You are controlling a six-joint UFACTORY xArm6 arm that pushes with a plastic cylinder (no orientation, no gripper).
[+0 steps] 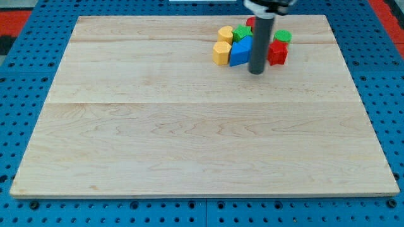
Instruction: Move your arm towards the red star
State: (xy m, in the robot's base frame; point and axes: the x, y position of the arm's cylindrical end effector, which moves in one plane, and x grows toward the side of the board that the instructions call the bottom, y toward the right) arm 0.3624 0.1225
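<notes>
The red star (277, 53) lies near the view's top, right of centre, at the right end of a tight cluster of blocks. My tip (256, 72) rests on the board just left of and slightly below the red star, close to it. The rod rises from there and hides part of the cluster. Left of the rod lie a blue block (240, 52), a yellow block (221, 53), a second yellow block (225, 33) and a green block (242, 33). A green round block (283, 36) sits above the red star. A red block (250, 23) peeks out behind the rod.
The wooden board (189, 126) lies on a blue pegboard table (25, 63). All blocks are bunched near the board's top edge.
</notes>
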